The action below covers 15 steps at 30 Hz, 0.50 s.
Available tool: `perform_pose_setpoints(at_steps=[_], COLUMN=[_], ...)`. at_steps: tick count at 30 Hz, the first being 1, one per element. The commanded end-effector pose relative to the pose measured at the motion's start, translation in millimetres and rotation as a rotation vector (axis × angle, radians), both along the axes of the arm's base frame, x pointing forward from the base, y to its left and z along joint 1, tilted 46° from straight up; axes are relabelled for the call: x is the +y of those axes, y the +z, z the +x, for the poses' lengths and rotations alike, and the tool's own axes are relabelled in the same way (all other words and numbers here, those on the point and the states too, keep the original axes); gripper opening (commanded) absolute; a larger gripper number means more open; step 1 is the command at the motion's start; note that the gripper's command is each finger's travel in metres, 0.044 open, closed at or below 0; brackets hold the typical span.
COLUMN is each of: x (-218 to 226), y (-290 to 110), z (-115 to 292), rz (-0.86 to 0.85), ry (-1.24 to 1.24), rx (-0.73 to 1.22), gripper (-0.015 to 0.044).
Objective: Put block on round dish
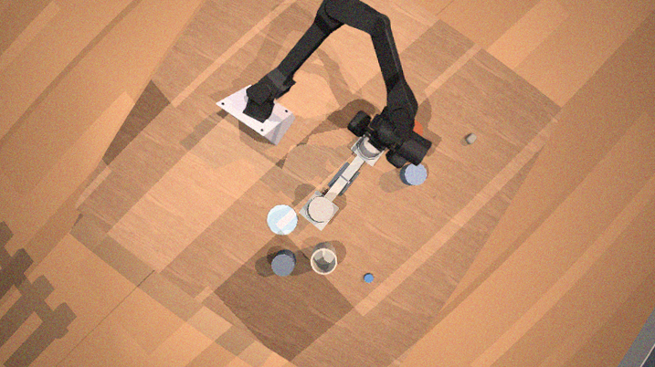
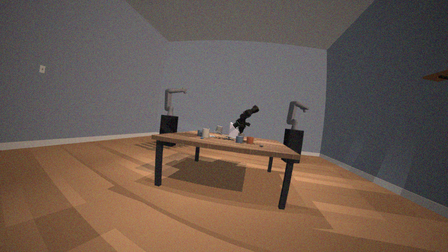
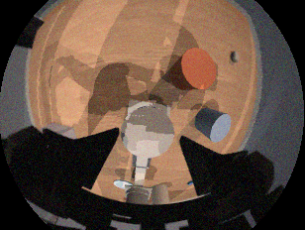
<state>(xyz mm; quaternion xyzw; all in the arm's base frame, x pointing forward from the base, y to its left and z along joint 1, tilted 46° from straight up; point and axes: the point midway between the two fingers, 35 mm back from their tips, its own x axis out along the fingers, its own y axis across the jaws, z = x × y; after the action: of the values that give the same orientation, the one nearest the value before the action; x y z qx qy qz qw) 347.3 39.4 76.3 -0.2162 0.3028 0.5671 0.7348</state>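
Gripper [image 3: 151,160] spread wide, holding nothing. Pale grey cup [image 3: 149,130] on near balance [image 1: 342,176] end sits dead ahead between fingers; other cup [image 1: 320,209] at far end, along beam axis.

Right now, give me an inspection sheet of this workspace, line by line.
Surface: wooden table, patchy shadows.
Job's things: balance with a cup on one end and another cup at the gripper; pale round dish beside it; block not visible.
Clutter: blue cylinders, beige open cup, orange cylinder, small pieces.
Grippers: gripper open, empty, over the near cup.
Cables: nothing seen.
Surroundings: two grey arms on black stands.
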Motion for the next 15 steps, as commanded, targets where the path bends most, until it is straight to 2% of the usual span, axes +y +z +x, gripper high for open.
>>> perform_pose_setpoints(at_steps=[1,15], x=[6,23], y=[-9,-24], z=[-1,1], rz=[0.001,0.004], ry=[0.002,0.002], rx=[0.015,0.015], gripper=[0.0440,0.0440])
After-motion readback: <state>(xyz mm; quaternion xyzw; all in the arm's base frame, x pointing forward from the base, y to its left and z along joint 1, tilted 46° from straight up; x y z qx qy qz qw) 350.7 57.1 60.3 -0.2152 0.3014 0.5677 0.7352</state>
